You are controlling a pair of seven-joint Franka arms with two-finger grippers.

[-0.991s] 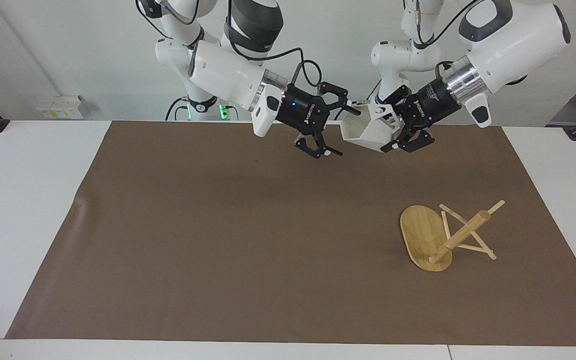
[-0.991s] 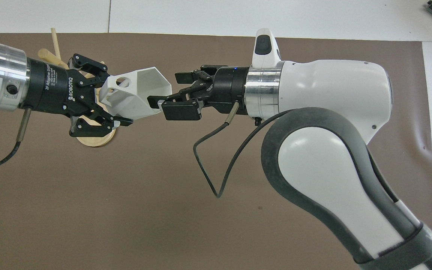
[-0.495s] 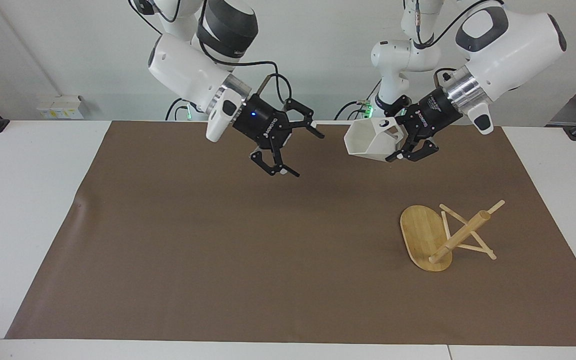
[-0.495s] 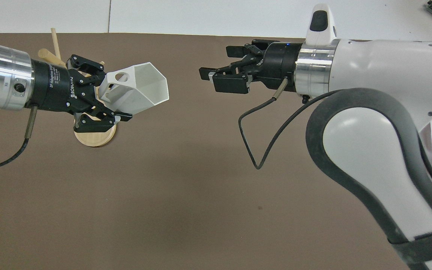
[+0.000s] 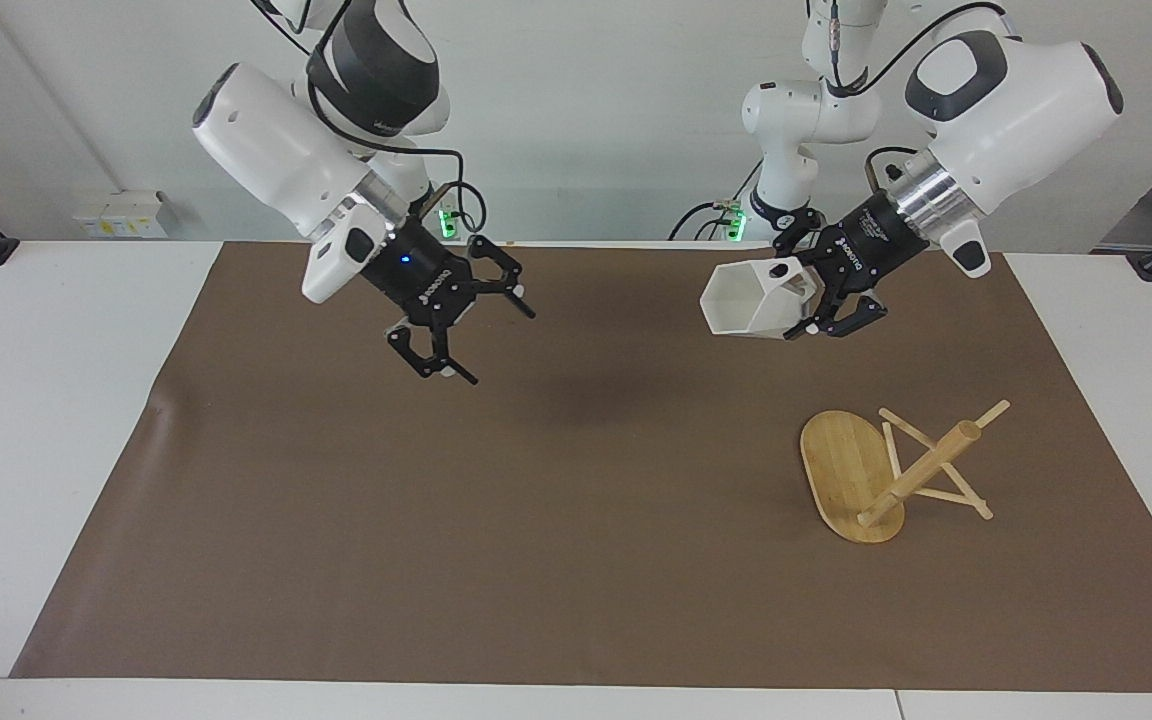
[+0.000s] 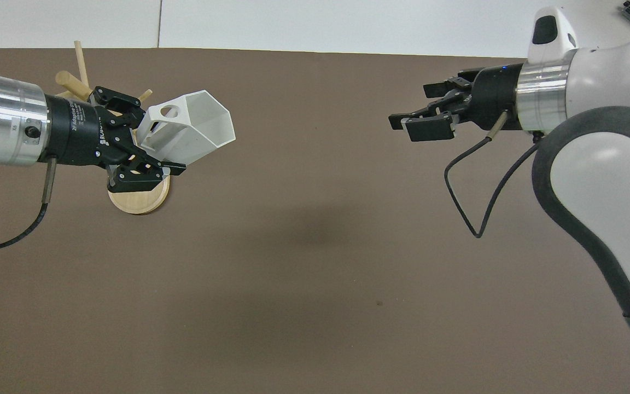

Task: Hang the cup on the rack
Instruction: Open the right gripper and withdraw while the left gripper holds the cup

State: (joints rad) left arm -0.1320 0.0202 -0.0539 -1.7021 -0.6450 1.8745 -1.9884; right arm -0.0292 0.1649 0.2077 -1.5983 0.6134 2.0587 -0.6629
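Observation:
The white faceted cup (image 5: 751,300) is held in the air by my left gripper (image 5: 804,298), which is shut on its bottom end, mouth pointing toward the right arm's end. In the overhead view the cup (image 6: 194,128) and left gripper (image 6: 153,139) cover part of the rack. The bamboo rack (image 5: 921,470) rests on the mat at the left arm's end, its oval base (image 5: 836,460) showing and its post slanting; I cannot tell whether it stands upright. Its base (image 6: 137,201) and post (image 6: 71,85) peek out. My right gripper (image 5: 461,325) is open and empty over the mat, also in the overhead view (image 6: 421,115).
A brown mat (image 5: 536,520) covers most of the white table (image 5: 46,420). A black cable loop (image 6: 476,219) hangs under the right wrist.
The right gripper has drawn away from the cup toward the right arm's end, staying open. The left gripper with the cup has come down a little toward the rack.

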